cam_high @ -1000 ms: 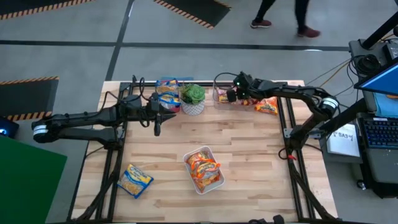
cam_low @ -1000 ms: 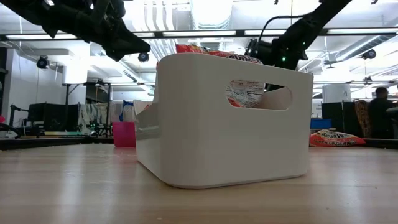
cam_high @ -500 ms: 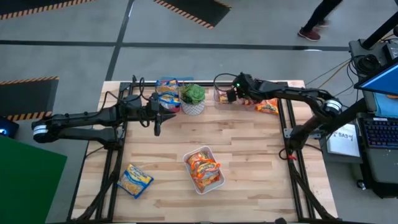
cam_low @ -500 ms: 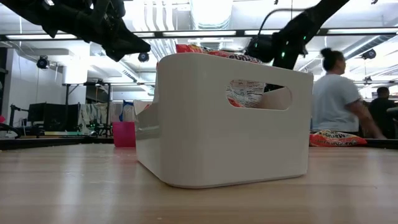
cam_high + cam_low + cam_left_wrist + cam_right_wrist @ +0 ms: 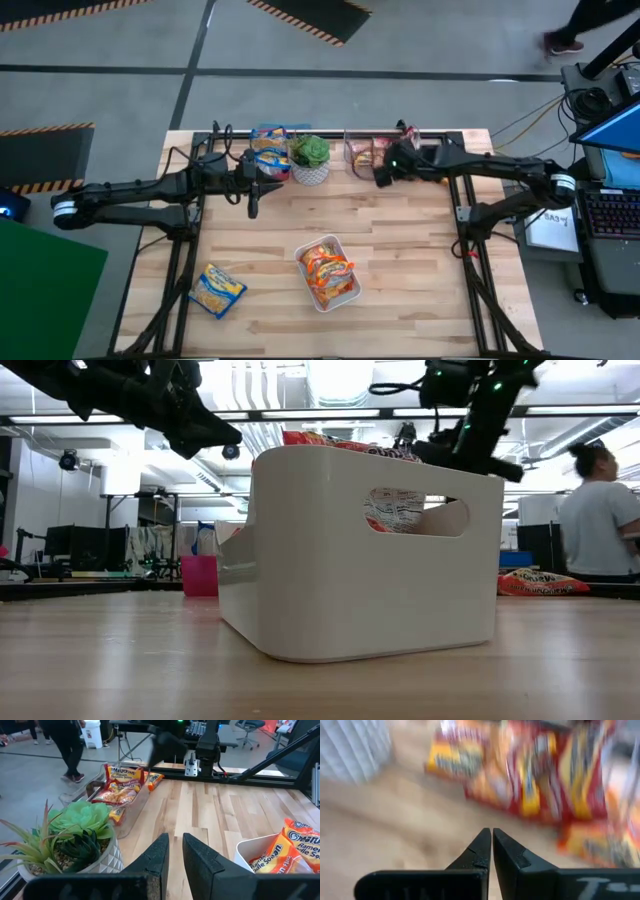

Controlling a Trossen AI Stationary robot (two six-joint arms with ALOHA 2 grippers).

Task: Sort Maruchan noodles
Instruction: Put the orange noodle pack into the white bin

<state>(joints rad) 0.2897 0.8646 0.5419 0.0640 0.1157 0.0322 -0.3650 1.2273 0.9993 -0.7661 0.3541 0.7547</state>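
The Maruchan noodles lie in several places. Orange packets (image 5: 326, 268) fill a white bin (image 5: 300, 560) mid-table. One loose packet (image 5: 218, 290) lies flat near the left near corner. Blue-edged packets (image 5: 268, 150) sit at the far edge. Red-edged packets (image 5: 120, 787) fill a clear tub (image 5: 362, 152). Another orange packet (image 5: 540, 582) lies flat to the right of the tub. My right gripper (image 5: 381, 180) (image 5: 491, 832) hangs shut and empty just near-side of the tub. My left gripper (image 5: 252, 205) (image 5: 175, 840) waits beside the plant, its fingers a narrow gap apart, holding nothing.
A green potted plant (image 5: 310, 155) stands between the blue-edged packets and the clear tub. Black frame rails run along the table's sides. A person (image 5: 600, 520) stands in the room behind the table. Bare wood lies between the far row and the white bin.
My right gripper has drawn back from over the clear tub toward the table's near edge and risen, the arm swinging over the loose orange packet. It stays shut. A person has walked across the room behind the table.
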